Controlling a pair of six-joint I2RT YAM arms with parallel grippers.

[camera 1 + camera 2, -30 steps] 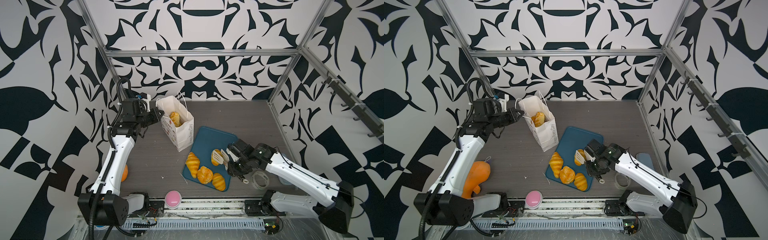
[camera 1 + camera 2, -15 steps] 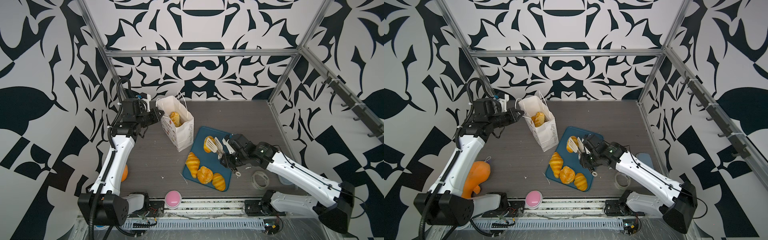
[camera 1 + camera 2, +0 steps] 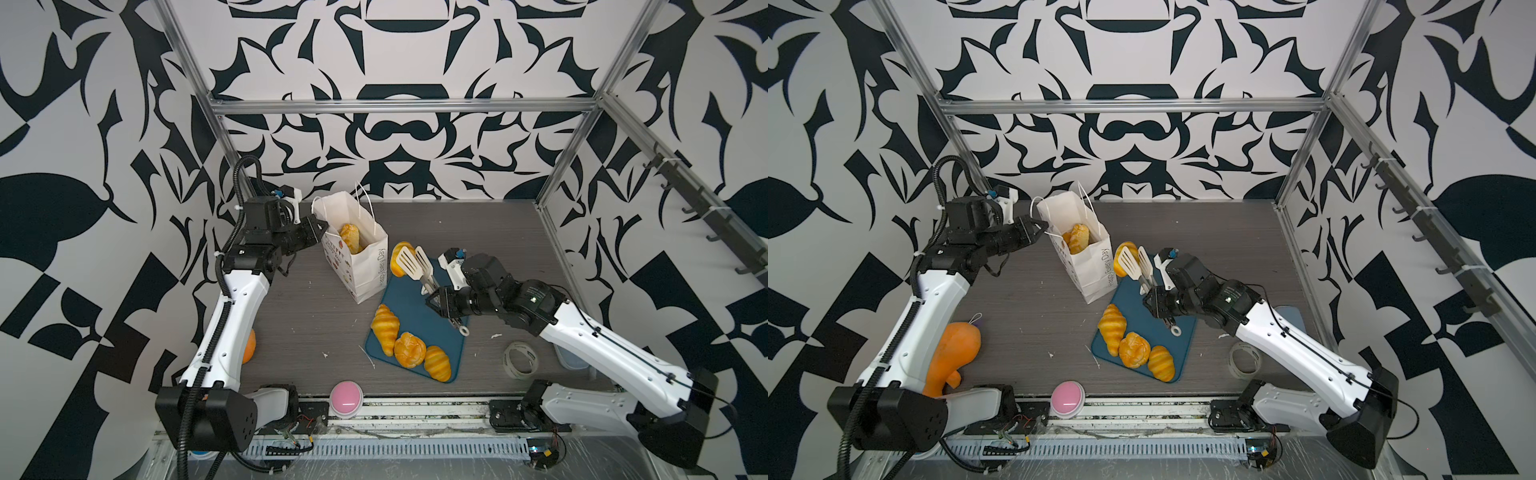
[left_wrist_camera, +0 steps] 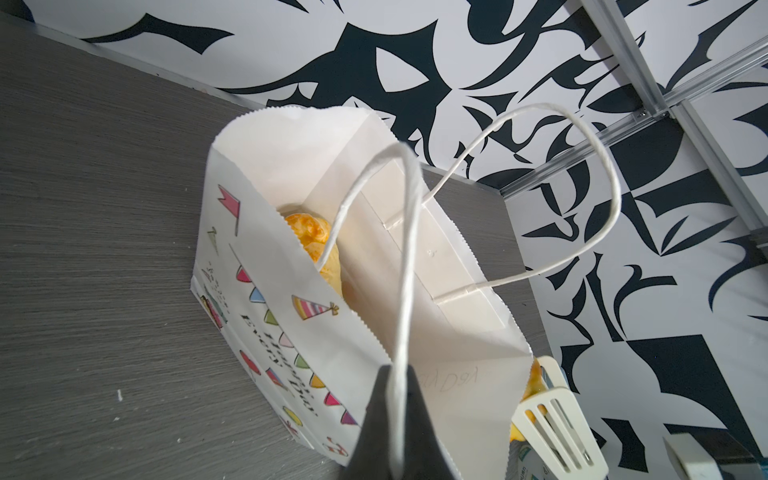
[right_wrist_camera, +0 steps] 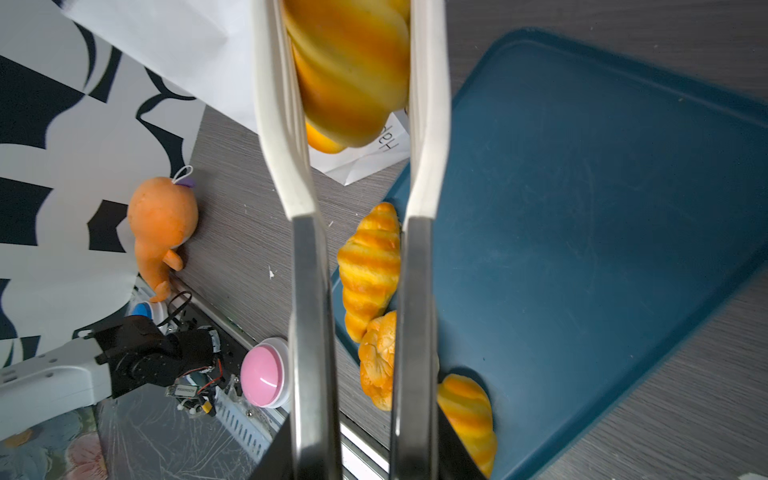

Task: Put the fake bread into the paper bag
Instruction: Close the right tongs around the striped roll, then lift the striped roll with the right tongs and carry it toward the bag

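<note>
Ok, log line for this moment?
left gripper: shut on bag handle | right gripper: shut on tongs | tongs: clamp bread near bag | tray: three pieces on it

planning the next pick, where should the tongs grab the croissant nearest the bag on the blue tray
Probably its thick middle, the tongs straddling its short width from above. The croissant lies flat at the edge of the blue tray, its ends taper, and the round bun crowds its near end, leaving the middle free.
</note>
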